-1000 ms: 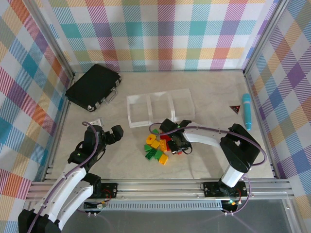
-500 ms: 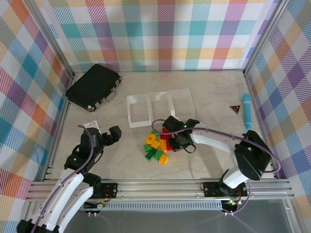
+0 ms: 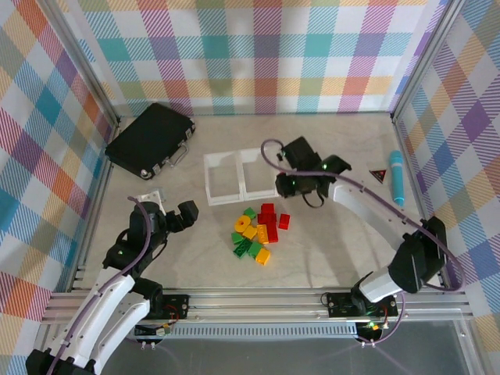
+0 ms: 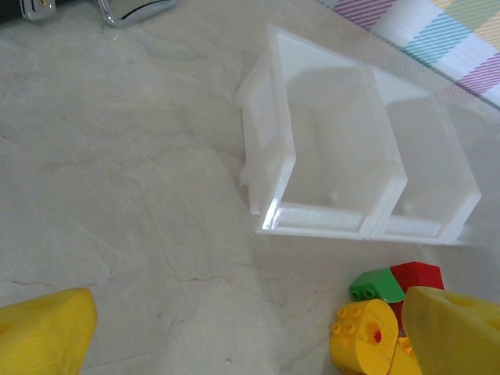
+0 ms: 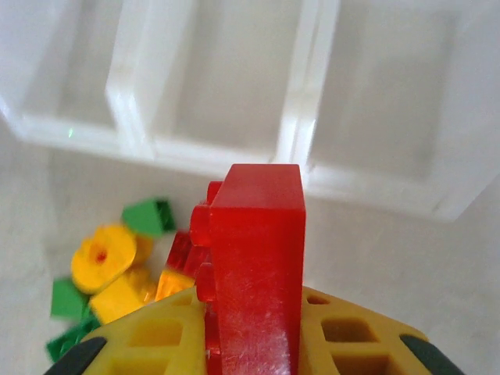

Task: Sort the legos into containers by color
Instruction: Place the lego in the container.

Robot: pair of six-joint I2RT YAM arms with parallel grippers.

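The legos [image 3: 256,231] lie in a loose pile of red, yellow and green bricks at the table's middle, just in front of the containers [image 3: 209,178], a row of three clear bins. My right gripper [image 3: 294,184] hangs over the front of the rightmost bin. In the right wrist view it [image 5: 254,337] is shut on a red brick [image 5: 258,234], with the containers [image 5: 301,117] beyond and the pile [image 5: 117,269] at lower left. My left gripper [image 3: 184,215] stands open left of the pile; its view shows it [image 4: 250,336] over bare table, with the containers [image 4: 269,141] ahead and a yellow round brick [image 4: 363,336] beside its right finger.
A black hard case [image 3: 150,139] lies at the back left. A teal pen [image 3: 397,178] and a small triangular sticker [image 3: 378,174] lie by the right wall. A small white piece [image 3: 148,197] sits by the left arm. Checked walls close in three sides.
My right gripper has shut on a red brick, lifted out of the pile and moved back over the containers. The left gripper has barely moved.
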